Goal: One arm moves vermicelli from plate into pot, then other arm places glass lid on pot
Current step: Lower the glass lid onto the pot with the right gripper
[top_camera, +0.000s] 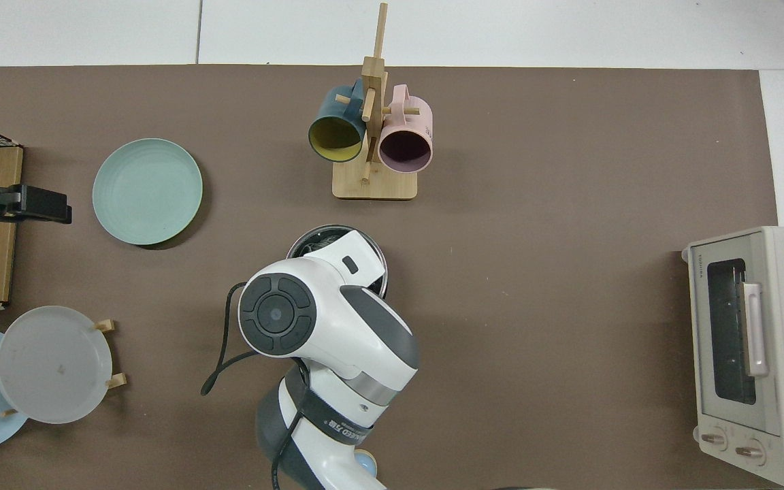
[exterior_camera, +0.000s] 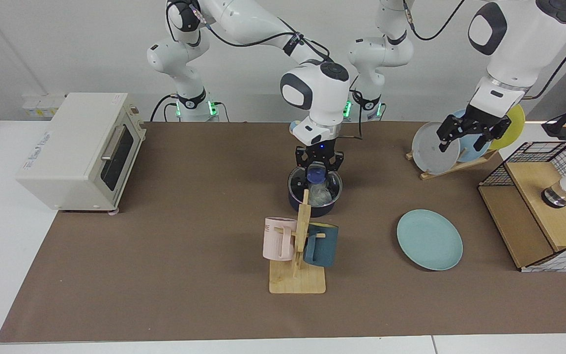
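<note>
The right tool (exterior_camera: 318, 166) stands straight above the pot (exterior_camera: 312, 205) near the middle of the tabletop (exterior_camera: 175, 255), its fingers closed narrow on the blue knob of the glass lid (exterior_camera: 332, 184), which lies level on the pot's rim. Through the glass the pale vermicelli (exterior_camera: 318, 193) shows inside the pot. In the top view the right arm's wrist covers nearly all of the pot (top_camera: 310, 239), leaving only an arc of rim at its 1 o'clock side.

The plate (exterior_camera: 429, 239) lies bare on the tabletop at 4 o'clock from the pot, well apart from it; from above the plate (top_camera: 147, 191) sits at 10 o'clock of the pot.

The left arm waits, its left tool (exterior_camera: 466, 133) hanging spread wide and holding nothing in front of the plate rack (exterior_camera: 452, 167), at 12 o'clock of the plate.

A mug stand (exterior_camera: 297, 275) with a pink mug (exterior_camera: 278, 239) and a teal mug (exterior_camera: 320, 244) stands just at 6 o'clock of the pot
</note>
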Motion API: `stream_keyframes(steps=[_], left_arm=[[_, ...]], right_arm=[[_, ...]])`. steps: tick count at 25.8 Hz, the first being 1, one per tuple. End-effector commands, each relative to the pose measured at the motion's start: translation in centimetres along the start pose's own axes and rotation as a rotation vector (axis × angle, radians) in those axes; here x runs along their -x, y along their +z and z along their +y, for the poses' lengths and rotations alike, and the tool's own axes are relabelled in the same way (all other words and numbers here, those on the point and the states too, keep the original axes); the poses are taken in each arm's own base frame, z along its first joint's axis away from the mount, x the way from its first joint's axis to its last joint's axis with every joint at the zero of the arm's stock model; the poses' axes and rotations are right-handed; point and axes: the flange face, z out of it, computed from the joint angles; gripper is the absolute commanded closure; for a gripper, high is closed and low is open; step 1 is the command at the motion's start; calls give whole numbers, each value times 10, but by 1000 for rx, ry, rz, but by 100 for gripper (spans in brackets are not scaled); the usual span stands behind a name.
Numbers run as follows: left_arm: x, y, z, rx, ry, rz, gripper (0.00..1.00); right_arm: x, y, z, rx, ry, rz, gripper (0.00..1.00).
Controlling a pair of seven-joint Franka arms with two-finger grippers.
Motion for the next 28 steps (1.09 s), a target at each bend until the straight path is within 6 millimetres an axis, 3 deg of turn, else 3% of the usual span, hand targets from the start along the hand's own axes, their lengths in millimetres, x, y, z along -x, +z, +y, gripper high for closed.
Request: stream_keyframes(steps=[1, 21, 22, 24, 25, 28], left_arm=[[8, -3, 1, -7, 6, -8, 0], [8, -3, 1, -7, 6, -8, 0], [8, -3, 1, -7, 6, -8, 0], [8, -3, 1, -7, 6, -8, 0], [8, -3, 1, -7, 6, -8, 0], [8, -3, 1, -7, 6, -8, 0]], right_arm=[[3, 4, 6, 2, 26, -2, 100], [5, 4, 9, 22, 61, -40, 100], [3, 4, 10, 19, 68, -38, 85], [0, 5, 12, 18, 76, -37, 17], [-1, 3, 13, 17, 75, -36, 0], [-7, -3, 13, 1, 90, -39, 0]])
